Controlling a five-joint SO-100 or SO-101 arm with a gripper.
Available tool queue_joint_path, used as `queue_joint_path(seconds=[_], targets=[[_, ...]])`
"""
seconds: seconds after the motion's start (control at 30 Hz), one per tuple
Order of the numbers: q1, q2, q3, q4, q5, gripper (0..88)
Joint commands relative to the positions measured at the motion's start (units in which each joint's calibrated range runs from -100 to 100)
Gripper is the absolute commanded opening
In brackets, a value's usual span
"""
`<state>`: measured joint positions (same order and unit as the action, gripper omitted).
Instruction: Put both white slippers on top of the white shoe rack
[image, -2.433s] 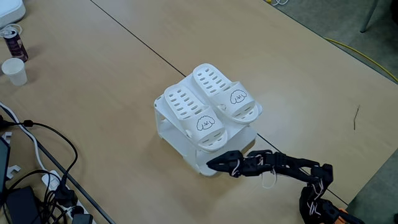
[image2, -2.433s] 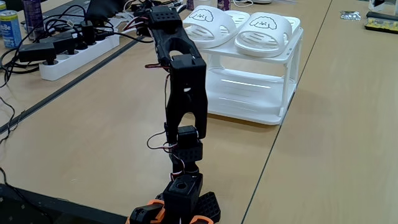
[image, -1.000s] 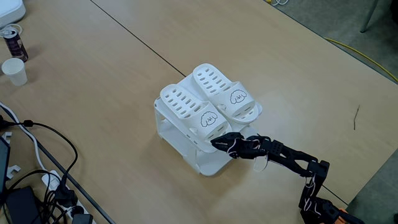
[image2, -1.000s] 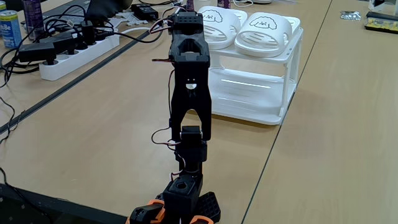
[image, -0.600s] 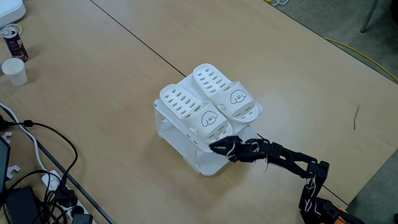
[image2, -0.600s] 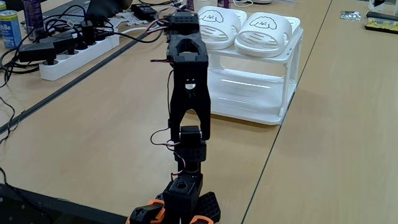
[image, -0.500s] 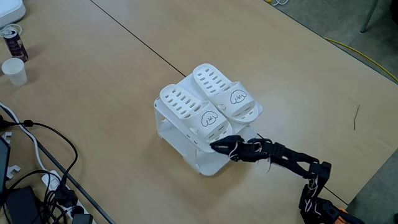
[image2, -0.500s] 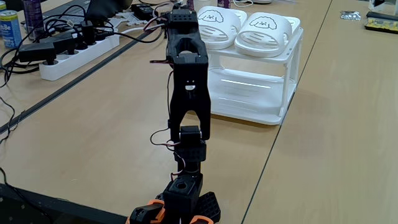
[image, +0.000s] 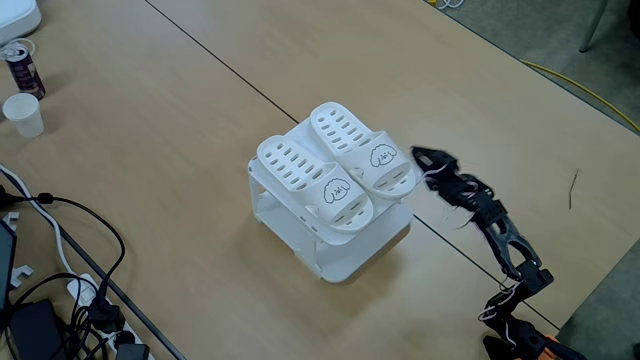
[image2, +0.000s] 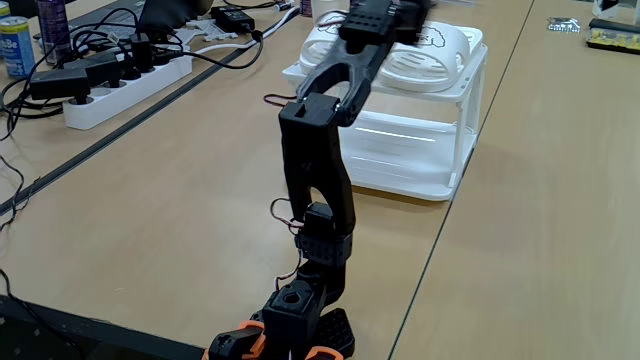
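Note:
Both white slippers lie side by side on top of the white shoe rack (image: 335, 262), puppy faces toward the arm. In a fixed view the left slipper (image: 310, 181) overhangs the rack's near edge a little and the right slipper (image: 362, 150) rests beside it. My gripper (image: 419, 154) hovers just right of the right slipper, apart from it, looking shut and holding nothing. From the low fixed view the gripper (image2: 385, 20) is blurred in front of the slippers (image2: 440, 48), above the rack (image2: 440, 160).
A paper cup (image: 22, 113) and a can (image: 20, 64) stand at the far left. Cables and plugs (image: 60, 300) crowd the lower left corner. A power strip (image2: 125, 80) lies left of the arm. The arm's base (image: 512, 342) sits at the table's lower right edge.
The gripper nudged the left slipper further onto the rack, then pulled off its front edge. The arm has swung up and over to the right slipper's side.

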<state>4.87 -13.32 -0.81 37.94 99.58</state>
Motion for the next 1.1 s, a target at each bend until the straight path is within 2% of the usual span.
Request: queue_joint_path(seconds=[0.0, 0.2, 0.37, 0.43, 0.5, 0.73, 0.9, 1.0, 1.07], targets=[[3.19, -3.89, 1.94, 0.37, 0.42, 0.7], [-1.74, -14.32, 12.04, 0.28, 0.42, 0.7], [-5.36, -32.58, 33.87, -1.53, 0.42, 0.7], [-5.44, -39.9, 44.52, -8.17, 0.42, 0.7], [-5.44, -47.47, 57.51, -19.65, 0.42, 0.7], [-5.53, -66.15, 86.46, -48.03, 0.42, 0.7], [-5.53, -79.44, 98.1, -65.72, 0.42, 0.7], [-5.69, -86.34, 100.09, -71.85, 0.42, 0.7], [-5.77, -85.92, 98.19, -80.13, 0.42, 0.7]])
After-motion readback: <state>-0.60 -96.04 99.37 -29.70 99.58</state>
